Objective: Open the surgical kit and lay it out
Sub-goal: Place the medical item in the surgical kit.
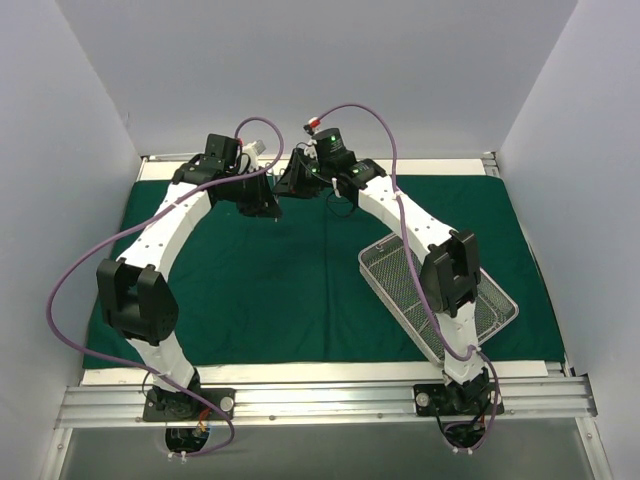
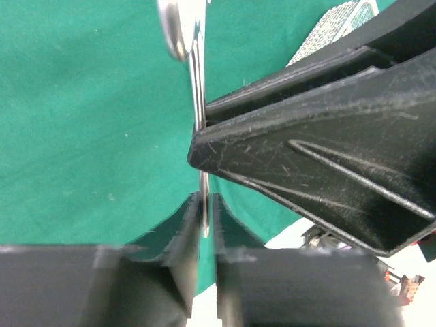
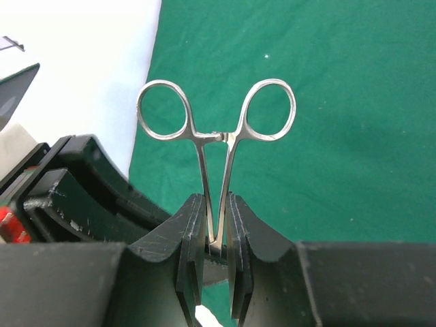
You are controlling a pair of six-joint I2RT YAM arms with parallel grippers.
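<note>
The dark green cloth [image 1: 280, 290] lies spread flat over the table. The silver wire-mesh tray [image 1: 392, 268] rests on it at the right, partly under the right arm, and its corner shows in the left wrist view [image 2: 334, 20]. A silver scissor-handled instrument [image 3: 216, 136] hangs above the cloth's far middle, held from both sides. My right gripper [image 3: 216, 218] is shut on its two shanks below the ring handles. My left gripper [image 2: 204, 211] is shut on its thin tip, seen edge-on [image 2: 197, 88]. The grippers meet at the back centre, left [image 1: 272, 205] and right [image 1: 297, 182].
White table surface [image 3: 82, 61] borders the cloth at the back. Grey walls close in the left, right and rear. A metal rail [image 1: 320, 400] carries the arm bases at the near edge. Purple cables loop over both arms.
</note>
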